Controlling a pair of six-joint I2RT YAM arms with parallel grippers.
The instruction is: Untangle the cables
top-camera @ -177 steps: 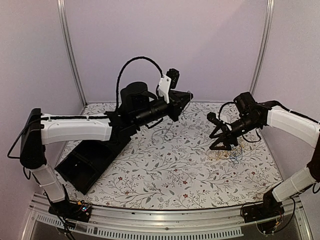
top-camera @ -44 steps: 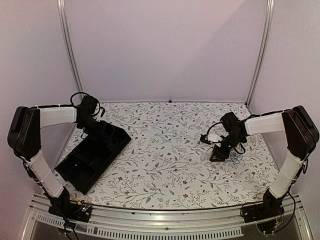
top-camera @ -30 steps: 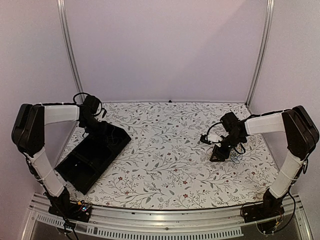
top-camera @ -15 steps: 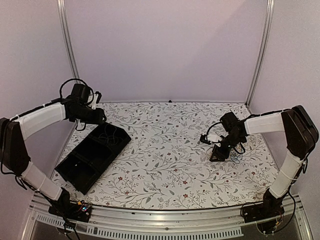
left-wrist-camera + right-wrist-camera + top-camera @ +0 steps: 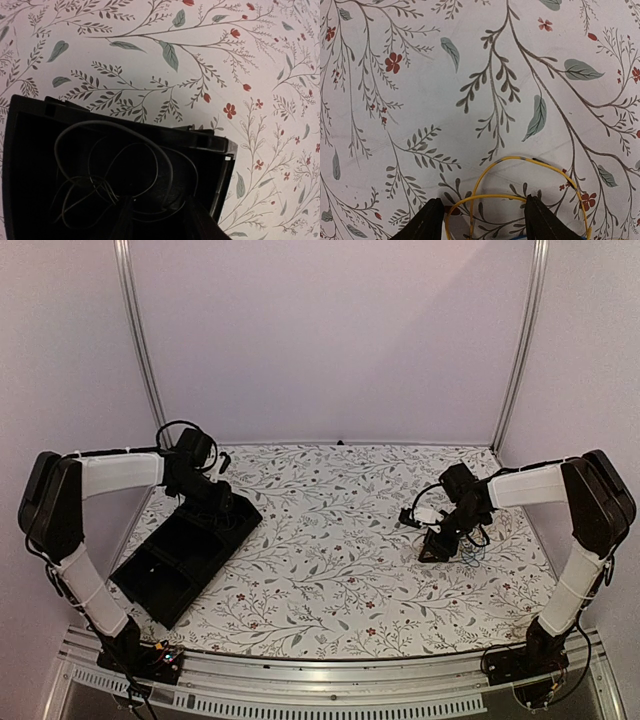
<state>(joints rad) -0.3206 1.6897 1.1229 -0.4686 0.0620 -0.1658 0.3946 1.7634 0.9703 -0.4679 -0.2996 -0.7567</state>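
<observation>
In the left wrist view a dark thin cable [image 5: 114, 165] lies in loose loops inside the far compartment of a black tray [image 5: 150, 131]. My left gripper [image 5: 160, 225] hangs open just above it, with nothing between its jaws. In the top view it [image 5: 218, 505] is over the tray's far end. My right gripper [image 5: 482, 222] is open and low over the table, its fingers either side of yellow cable loops [image 5: 520, 162]. A bit of blue cable [image 5: 518, 238] shows at the bottom edge. In the top view the right gripper [image 5: 432, 550] sits beside the small cable bundle [image 5: 472, 554].
The black tray [image 5: 150, 585] with its compartments lies slantwise at the table's left side. The floral tablecloth [image 5: 330, 540] covers the table. Pale walls and metal posts close in the back and sides.
Six seconds ago my left arm reached out over the table's middle; now it is over the tray. Half a second ago it was raised, and it has come back down. The right arm has come down to the table.
</observation>
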